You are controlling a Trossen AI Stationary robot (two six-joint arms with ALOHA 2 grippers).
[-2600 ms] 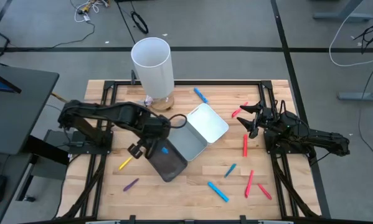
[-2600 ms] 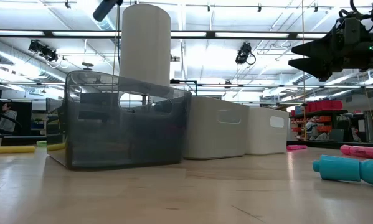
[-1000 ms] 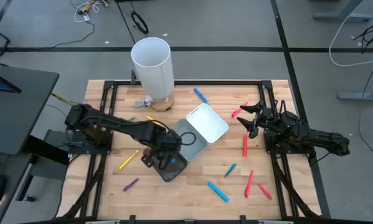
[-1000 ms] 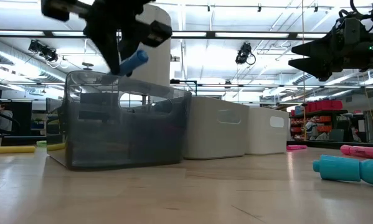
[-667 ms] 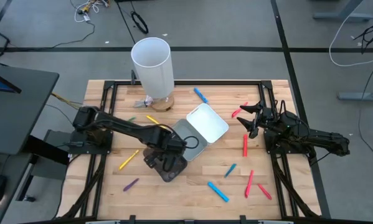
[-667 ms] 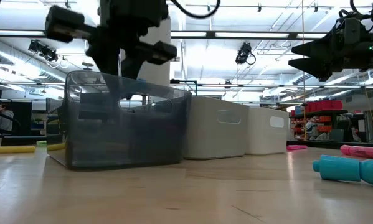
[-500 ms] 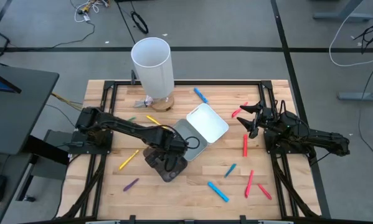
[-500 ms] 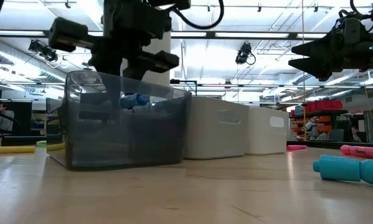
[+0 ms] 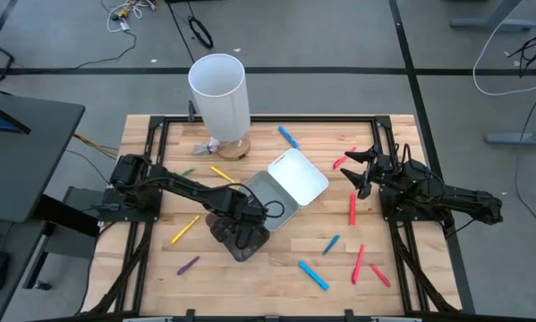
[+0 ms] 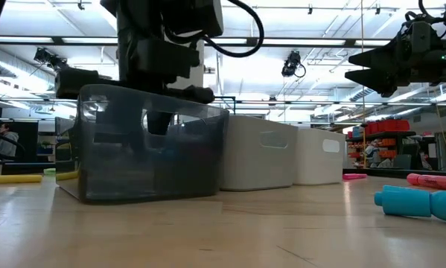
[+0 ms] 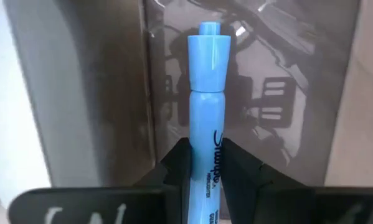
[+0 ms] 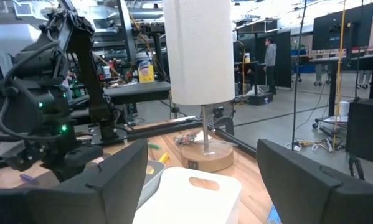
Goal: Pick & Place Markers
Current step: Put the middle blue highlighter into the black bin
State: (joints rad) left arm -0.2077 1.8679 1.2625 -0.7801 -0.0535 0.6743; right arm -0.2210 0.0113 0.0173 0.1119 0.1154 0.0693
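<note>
- Down inside the dark tray (image 9: 241,237), left gripper (image 11: 205,163) clamps a light-blue marker (image 11: 207,106), cap forward, black script on its barrel.
- Right gripper (image 9: 355,171) hovers open near red markers (image 9: 353,208).

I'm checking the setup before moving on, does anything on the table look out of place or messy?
Mostly the loose markers: red ones and blue ones lie scattered on the wooden table at all angles. The three bins also sit skewed to the table's edges. The left gripper holds a light blue marker inside the dark translucent bin.
</note>
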